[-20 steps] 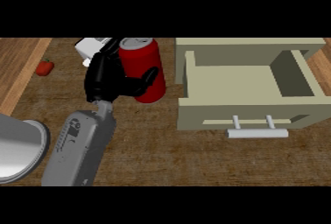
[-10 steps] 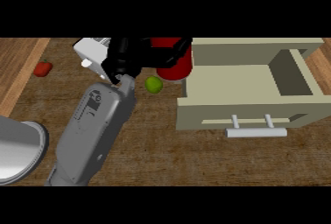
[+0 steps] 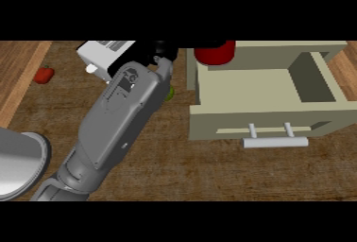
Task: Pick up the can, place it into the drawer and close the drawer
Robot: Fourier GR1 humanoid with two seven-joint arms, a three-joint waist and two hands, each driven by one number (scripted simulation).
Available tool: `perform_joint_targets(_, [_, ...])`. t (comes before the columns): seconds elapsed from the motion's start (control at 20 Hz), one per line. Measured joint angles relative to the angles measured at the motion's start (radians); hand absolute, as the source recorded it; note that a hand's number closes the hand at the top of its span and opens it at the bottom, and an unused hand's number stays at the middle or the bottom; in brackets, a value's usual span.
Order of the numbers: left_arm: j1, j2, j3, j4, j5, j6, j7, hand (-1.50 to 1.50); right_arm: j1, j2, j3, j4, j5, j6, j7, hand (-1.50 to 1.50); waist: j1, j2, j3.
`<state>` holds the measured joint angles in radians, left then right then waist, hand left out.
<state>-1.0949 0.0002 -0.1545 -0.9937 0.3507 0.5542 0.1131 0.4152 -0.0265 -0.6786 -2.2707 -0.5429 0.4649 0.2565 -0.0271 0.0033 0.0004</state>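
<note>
The red can (image 3: 215, 51) hangs at the view's top edge, over the far left corner of the open beige drawer (image 3: 265, 118). Only its lower part shows. My left hand (image 3: 162, 49) is curled round the can's left side, with the grey forearm (image 3: 118, 118) stretching up from the lower left. The drawer is pulled out, its inside bare, and its pale bar handle (image 3: 274, 141) faces me. My right hand does not show.
A white box (image 3: 105, 56) lies behind the forearm at the top left. A small red thing (image 3: 45, 74) sits at the far left, and a green thing (image 3: 169, 92) peeks out beside the forearm. A grey round vessel (image 3: 17, 163) stands at the lower left.
My left hand has lifted the can off the counter and carried it up and to the right, from left of the drawer to over its far left corner.
</note>
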Motion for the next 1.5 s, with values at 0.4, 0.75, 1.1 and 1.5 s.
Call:
perform_joint_targets(0.4, [-0.155,0.0,-0.057,0.18,0.118,0.052,-0.047,1.5,-0.023,0.011,0.016,-0.017,0.023,-0.012,0.017,-1.5,-0.012,0.003,0.0])
perform_joint_targets(0.75, [-0.251,0.0,-0.149,0.299,0.247,0.103,-0.095,1.5,-0.032,0.012,0.027,-0.029,0.023,-0.021,0.031,-1.5,-0.03,0.006,0.001])
perform_joint_targets(1.1, [-0.284,0.0,-0.235,0.388,0.365,0.129,-0.156,1.5,-0.043,0.019,0.04,-0.024,0.036,-0.02,0.028,-1.5,-0.042,0.009,0.001])
perform_joint_targets(1.5, [-0.296,0.0,-0.326,0.477,0.453,0.131,-0.193,-1.5,-0.059,0.001,0.028,-0.014,0.021,-0.019,0.04,-1.5,-0.051,0.012,0.002])
